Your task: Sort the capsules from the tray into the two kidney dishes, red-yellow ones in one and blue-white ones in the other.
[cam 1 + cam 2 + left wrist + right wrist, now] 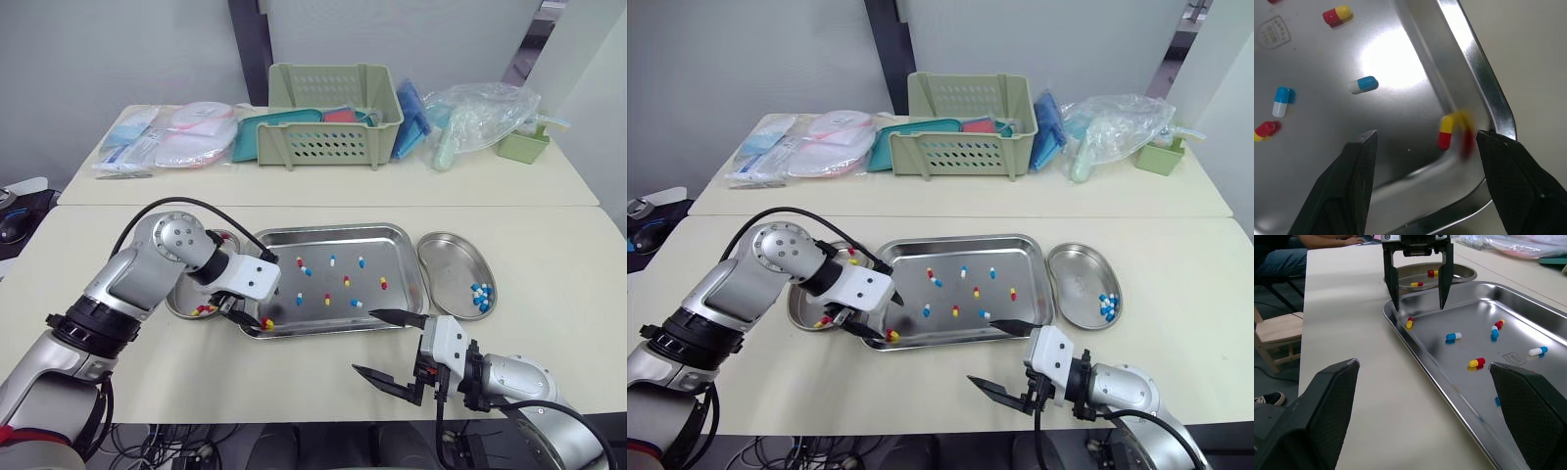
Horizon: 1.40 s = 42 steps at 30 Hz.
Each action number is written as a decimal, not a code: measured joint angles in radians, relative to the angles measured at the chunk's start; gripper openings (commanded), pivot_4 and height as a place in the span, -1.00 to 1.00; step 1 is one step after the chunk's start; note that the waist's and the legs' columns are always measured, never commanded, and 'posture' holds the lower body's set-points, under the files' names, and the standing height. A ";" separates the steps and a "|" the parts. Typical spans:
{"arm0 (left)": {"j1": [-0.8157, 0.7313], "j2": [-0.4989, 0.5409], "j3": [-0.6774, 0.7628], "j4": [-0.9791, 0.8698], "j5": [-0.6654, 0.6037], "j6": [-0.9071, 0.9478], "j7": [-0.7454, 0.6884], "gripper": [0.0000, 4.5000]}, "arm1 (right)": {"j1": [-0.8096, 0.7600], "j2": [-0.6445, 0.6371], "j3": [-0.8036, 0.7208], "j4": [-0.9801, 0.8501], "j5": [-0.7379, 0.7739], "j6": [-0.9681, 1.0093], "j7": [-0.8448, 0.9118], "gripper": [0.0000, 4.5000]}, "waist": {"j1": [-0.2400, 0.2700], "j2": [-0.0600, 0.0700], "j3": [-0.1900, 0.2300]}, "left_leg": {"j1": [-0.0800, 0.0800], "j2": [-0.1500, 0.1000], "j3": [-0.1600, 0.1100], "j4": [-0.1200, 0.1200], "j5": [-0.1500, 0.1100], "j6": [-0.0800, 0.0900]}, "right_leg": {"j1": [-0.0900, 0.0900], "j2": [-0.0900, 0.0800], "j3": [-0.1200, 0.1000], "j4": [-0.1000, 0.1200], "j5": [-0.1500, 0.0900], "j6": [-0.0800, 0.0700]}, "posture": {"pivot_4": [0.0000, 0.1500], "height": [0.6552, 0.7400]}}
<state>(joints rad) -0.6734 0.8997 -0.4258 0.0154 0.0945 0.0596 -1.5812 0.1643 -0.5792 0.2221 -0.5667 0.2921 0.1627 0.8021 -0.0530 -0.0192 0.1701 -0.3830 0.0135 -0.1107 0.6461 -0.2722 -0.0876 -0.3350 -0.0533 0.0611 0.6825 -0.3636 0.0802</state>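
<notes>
A steel tray [407, 257] lies mid-table with several red-yellow and blue-white capsules scattered in it. To its left a kidney dish [179, 305] holds red-yellow capsules [204, 309]. The kidney dish on the right [446, 257] holds blue-white capsules [480, 296]. My left gripper [1425, 134] hangs open over the tray's front-left corner. Between its fingers, close to the tray wall, lies a red-yellow capsule [1445, 132]. My right gripper [363, 342] is open and holds nothing, low over the table just in front of the tray's front-right corner.
On the rear table stand a green basket [333, 116], soft packets [176, 137] at its left and a plastic bag [480, 117] at its right. A seated person [1303, 249] and a wooden chair [1273, 335] are beyond the table's left end.
</notes>
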 measured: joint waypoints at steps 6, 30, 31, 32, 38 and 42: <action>0.004 -0.012 -0.004 0.004 0.029 -0.028 0.012 0.44 | 0.000 0.000 0.000 0.000 0.000 0.001 -0.001 1.00 | 0.000 0.000 0.000 | 0.000 0.000 0.000 0.000 0.000 0.000 | 0.000 0.000 0.000 0.000 0.000 0.000 | 1.00 1.00; 0.018 -0.053 -0.018 0.051 0.070 -0.069 0.042 -0.98 | 0.002 0.001 0.006 0.000 0.000 0.001 -0.018 1.00 | -0.001 0.000 0.000 | 0.000 0.000 0.000 0.000 0.000 0.000 | 0.000 0.000 0.000 0.000 0.000 0.000 | 1.00 1.00; 0.018 -0.053 -0.018 0.051 0.070 -0.069 0.043 -0.98 | 0.002 0.001 0.007 0.000 0.000 0.001 -0.018 1.00 | -0.001 0.000 0.000 | 0.000 0.000 0.000 0.000 0.000 0.000 | 0.000 0.000 0.000 0.000 0.000 0.000 | 1.00 1.00; 0.018 -0.053 -0.018 0.051 0.070 -0.069 0.044 -0.98 | 0.002 0.001 0.007 0.000 0.000 0.001 -0.018 1.00 | -0.001 0.000 0.000 | 0.000 0.000 0.000 0.000 0.000 0.000 | 0.000 0.000 0.000 0.000 0.000 0.000 | 1.00 1.00; 0.017 -0.062 -0.016 0.052 0.061 -0.061 0.060 -0.98 | 0.001 0.001 0.007 0.000 0.000 0.001 -0.018 1.00 | 0.000 0.000 0.000 | 0.000 0.000 0.000 0.000 0.000 0.000 | 0.000 0.000 0.000 0.000 0.000 0.000 | 1.00 1.00; -0.011 -0.059 0.052 0.012 0.000 0.025 0.070 -0.98 | -0.010 0.002 0.008 0.000 -0.002 0.001 -0.017 1.00 | -0.001 0.000 0.000 | 0.000 0.000 0.000 0.000 0.000 0.000 | 0.000 0.000 0.000 0.000 0.000 0.000 | 1.00 1.00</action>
<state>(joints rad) -0.6840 0.8410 -0.3735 0.0272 0.0949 0.0844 -1.5108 0.1546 -0.5772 0.2297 -0.5670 0.2902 0.1633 0.7846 -0.0541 -0.0193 0.1701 -0.3831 0.0136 -0.1111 0.6462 -0.2722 -0.0876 -0.3350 -0.0533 0.0609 0.6826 -0.3637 0.0802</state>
